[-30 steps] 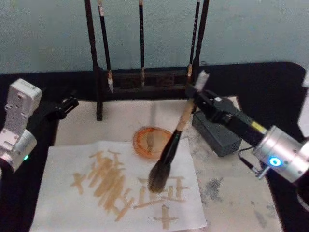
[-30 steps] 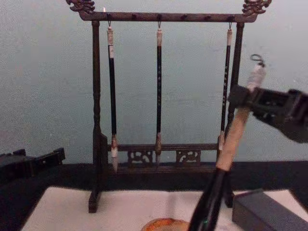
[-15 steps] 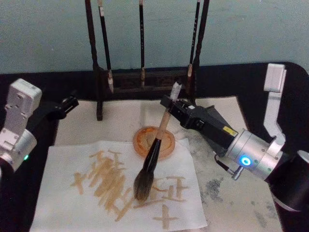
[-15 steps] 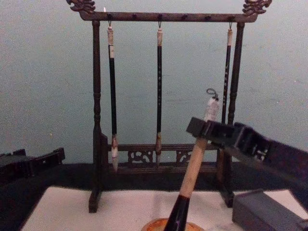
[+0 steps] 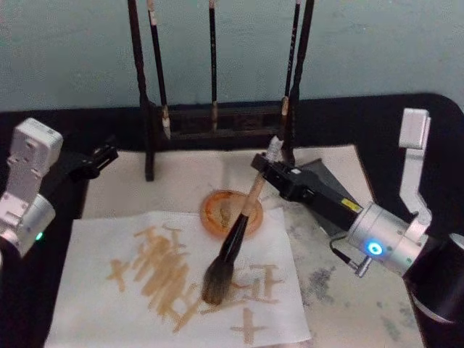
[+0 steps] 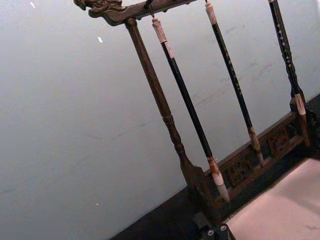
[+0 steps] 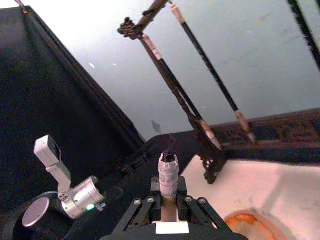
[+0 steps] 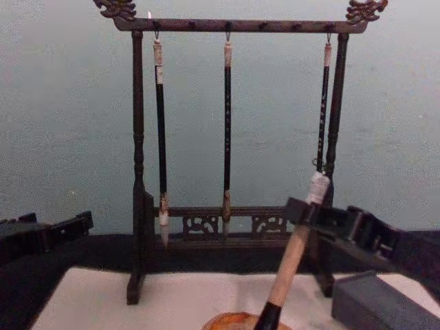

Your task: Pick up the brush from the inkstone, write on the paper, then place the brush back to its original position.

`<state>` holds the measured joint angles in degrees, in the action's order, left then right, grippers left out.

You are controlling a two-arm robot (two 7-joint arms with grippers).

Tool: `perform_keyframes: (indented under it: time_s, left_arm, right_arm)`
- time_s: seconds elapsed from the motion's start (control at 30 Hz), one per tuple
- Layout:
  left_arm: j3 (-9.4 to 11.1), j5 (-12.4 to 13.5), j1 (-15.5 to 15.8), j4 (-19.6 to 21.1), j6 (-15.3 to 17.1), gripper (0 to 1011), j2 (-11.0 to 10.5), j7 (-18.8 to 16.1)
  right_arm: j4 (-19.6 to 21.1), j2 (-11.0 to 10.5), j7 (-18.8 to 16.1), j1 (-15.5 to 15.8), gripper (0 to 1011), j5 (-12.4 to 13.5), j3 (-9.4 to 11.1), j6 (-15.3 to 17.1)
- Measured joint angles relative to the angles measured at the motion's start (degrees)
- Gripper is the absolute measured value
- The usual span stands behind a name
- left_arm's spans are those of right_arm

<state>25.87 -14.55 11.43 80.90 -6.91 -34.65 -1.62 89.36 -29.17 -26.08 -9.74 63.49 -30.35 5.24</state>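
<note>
The right hand (image 5: 267, 165) is clenched on the brush (image 5: 239, 226), gripping the tan handle just below its whitish end. The brush slants down and toward the robot's left. Its bushy head touches the paper (image 5: 98, 319) right of the sheet's middle, among tan strokes already there.

The handle crosses over the near rim of a round orange dish (image 5: 217, 210), which sits at the paper's far edge. From the chest the brush's looped end shows just in front of the right post of the dark rack (image 8: 227, 24) — close, though touching or apart cannot be told. Three slim brushes (image 8: 227, 124) hang from the rack's top bar, well above the worktop.

The paper's near-left corner and left margin are bare. Right of the paper, a wider mat (image 5: 341, 290) lies open, smudged grey, as far as its right edge. A dark grey box (image 8: 375, 302) stands on the mat's far right part, beside and partly under the right arm.

The left hand (image 5: 100, 156) hangs over the worktop's left side, near the mat's far-left corner and well apart from the brush — it is open.
</note>
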Motion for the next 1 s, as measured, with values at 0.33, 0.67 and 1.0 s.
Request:
perform_keyframes:
  time_s: [0.33, 0.67, 1.0]
  left_arm:
    - [0.0, 0.0, 0.0, 0.0, 0.0, 1002, 0.0, 0.0]
    - [0.0, 0.0, 0.0, 0.0, 0.0, 1002, 0.0, 0.0]
    - [0.0, 0.0, 0.0, 0.0, 0.0, 1002, 0.0, 0.0]
  right_arm:
    - [0.4, -1.7, -0.2, 2.1, 180, 1.6, 2.1, -0.9]
    - [2.3, -4.0, 0.0, 4.7, 180, 2.7, 4.5, -1.9]
    - [6.1, -6.2, 0.5, 7.3, 180, 3.7, 7.3, -3.2]
